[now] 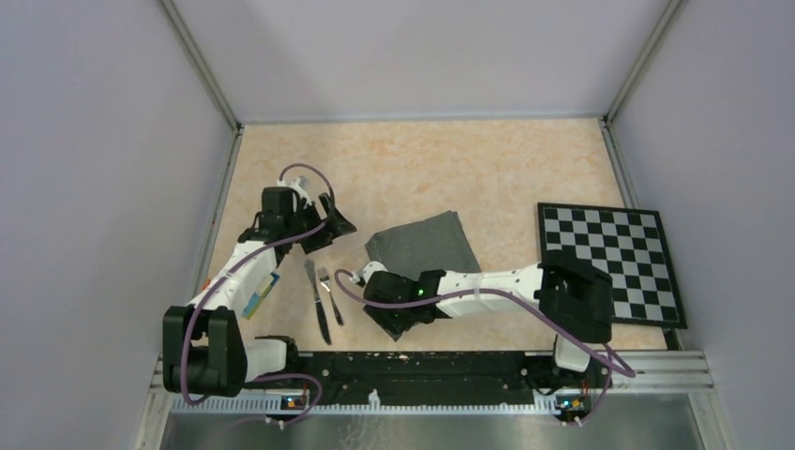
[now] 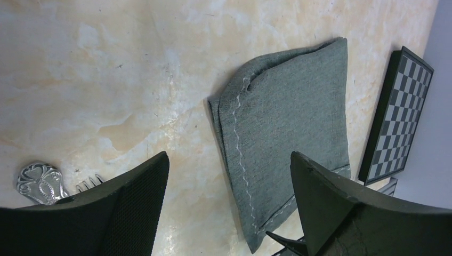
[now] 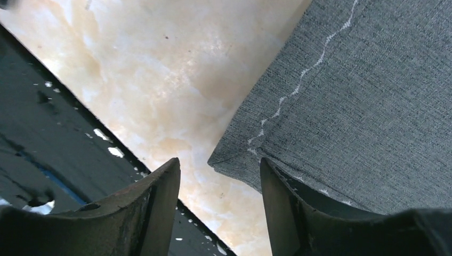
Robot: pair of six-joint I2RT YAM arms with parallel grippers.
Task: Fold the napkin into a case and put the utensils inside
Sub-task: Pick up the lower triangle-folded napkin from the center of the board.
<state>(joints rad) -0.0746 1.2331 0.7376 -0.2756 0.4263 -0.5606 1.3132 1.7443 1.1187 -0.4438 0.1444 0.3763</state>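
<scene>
Reads as a robotics lab test cell rather than a home or kitchen. Boxed in by plain pale panels (image 1: 94,141) behind and on both sides of the bench (image 1: 422,169), with bare aluminium posts (image 1: 202,66) rising from the bench's far corners. Bolted along the bench's near edge: a slotted metal rail (image 1: 656,370) carrying a left arm (image 1: 234,269) and a right arm (image 1: 487,279), white and black, looped with purple cables (image 1: 302,168). Flat on the bench's right side: a black-and-white checkered board (image 1: 614,253). Laid out as props near the bench's middle, on beige marbled laminate: a dark grey napkin (image 1: 422,246) and the utensils (image 1: 317,298).
</scene>
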